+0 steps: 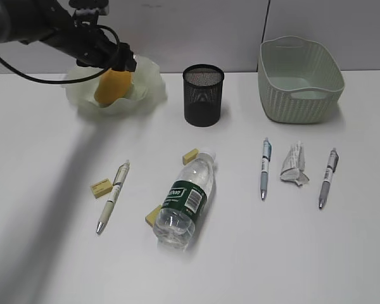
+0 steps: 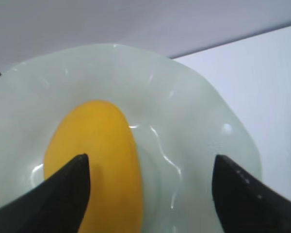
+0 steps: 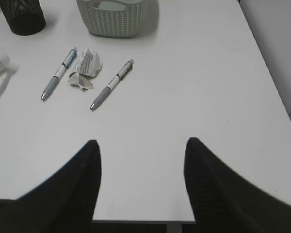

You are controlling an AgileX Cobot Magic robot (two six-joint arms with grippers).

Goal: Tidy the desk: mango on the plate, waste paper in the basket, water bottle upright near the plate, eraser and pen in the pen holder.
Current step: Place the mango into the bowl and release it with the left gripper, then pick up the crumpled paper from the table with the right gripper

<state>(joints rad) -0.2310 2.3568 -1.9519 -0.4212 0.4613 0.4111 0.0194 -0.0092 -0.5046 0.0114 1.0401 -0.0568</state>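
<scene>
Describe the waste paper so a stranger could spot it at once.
Start at the basket at the desk's far right. Nearer the camera lie two pens; the waste paper sits between them, the only crumpled white-grey scrap there.

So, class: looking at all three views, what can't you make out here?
- Mango, exterior view: top hidden by the left gripper.
- Mango's near end, left wrist view: cut off by the bottom edge.
- Pen holder contents: mesh wall hides the inside.
- Water bottle label text: too small.
- Right gripper: outside the exterior view.
</scene>
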